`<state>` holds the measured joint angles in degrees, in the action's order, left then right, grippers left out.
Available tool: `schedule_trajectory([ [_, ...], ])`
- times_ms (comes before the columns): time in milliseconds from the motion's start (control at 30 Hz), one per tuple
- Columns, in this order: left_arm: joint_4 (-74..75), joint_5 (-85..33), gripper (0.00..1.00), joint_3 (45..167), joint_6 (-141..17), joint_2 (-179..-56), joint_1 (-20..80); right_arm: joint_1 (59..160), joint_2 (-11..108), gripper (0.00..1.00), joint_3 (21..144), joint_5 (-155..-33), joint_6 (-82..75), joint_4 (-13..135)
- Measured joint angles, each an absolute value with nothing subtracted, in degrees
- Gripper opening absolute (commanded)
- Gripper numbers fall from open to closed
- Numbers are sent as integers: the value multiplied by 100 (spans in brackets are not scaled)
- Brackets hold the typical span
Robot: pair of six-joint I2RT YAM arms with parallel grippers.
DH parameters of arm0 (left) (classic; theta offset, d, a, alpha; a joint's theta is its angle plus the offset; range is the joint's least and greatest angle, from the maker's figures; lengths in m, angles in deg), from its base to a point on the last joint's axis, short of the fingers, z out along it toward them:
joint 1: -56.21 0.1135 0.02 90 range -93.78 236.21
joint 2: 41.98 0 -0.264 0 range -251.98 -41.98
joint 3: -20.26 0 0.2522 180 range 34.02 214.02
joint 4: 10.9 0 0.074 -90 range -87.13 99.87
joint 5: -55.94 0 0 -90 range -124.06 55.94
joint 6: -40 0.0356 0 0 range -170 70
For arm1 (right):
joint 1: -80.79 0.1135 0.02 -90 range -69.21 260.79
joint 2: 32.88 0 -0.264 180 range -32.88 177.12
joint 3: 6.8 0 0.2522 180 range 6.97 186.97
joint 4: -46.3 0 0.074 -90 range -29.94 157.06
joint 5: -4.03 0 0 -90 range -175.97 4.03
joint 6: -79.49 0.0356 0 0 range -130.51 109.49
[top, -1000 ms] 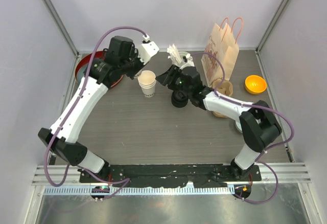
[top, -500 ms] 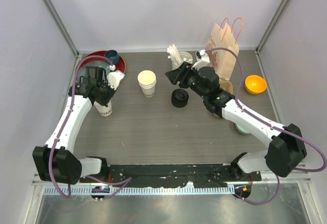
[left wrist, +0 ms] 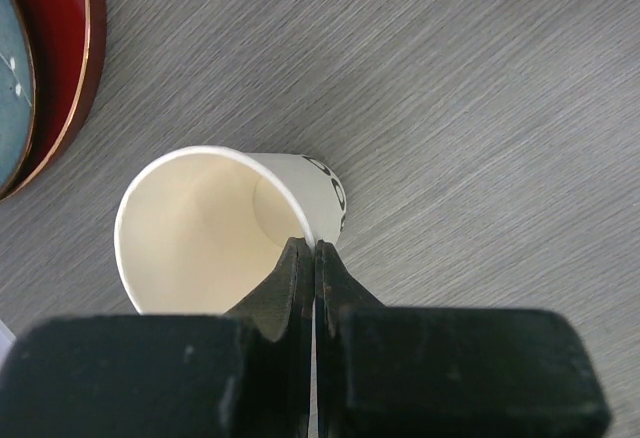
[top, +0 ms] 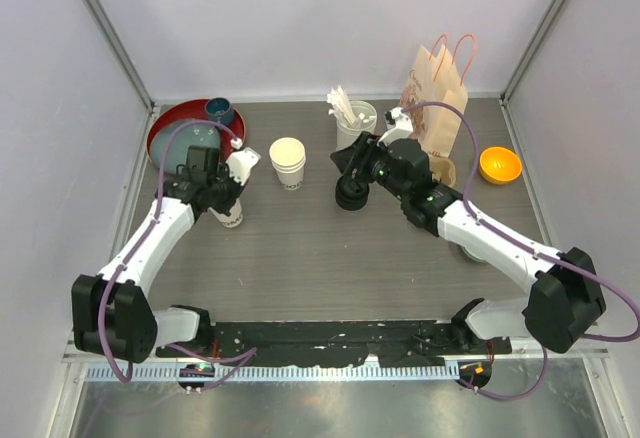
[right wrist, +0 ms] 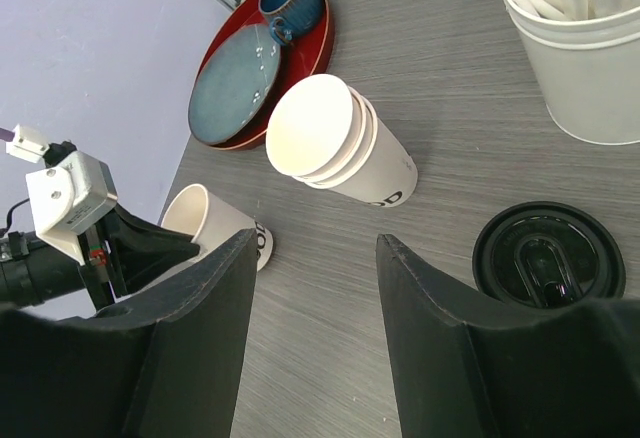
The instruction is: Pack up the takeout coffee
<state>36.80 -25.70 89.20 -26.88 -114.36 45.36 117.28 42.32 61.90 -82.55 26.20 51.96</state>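
A single cup is pinched by its rim in the left pincer, whose jaws are closed on the thin paper wall, one inside and one outside. A rim hold of this kind is judged to leave the mouth free for a lid. The cup appears to stand upright on the worktop, near the red tray and well apart from the nested cups. The right pincer is held about halfway open and empty above the worktop, with the black lid lying just to one side. That spread is judged too narrow for a grasp across the lid.
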Motion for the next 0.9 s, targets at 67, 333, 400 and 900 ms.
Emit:
schedule_trajectory([
  [67,3584,-2610,0,8854,-2677,-11436,4460,11728,4204,56,6186,-8248,2603,5196],
  [333,3507,-2640,0,8808,-2551,-11464,4276,11728,4173,57,6149,-8237,2576,5194],
  [400,3520,-2625,22,8808,-2524,-11471,4272,11728,4173,57,6131,-8237,2576,5194],
  [900,4303,-2371,57,10246,-2260,-11562,3669,11728,4197,60,6042,-8248,2568,5172],
])
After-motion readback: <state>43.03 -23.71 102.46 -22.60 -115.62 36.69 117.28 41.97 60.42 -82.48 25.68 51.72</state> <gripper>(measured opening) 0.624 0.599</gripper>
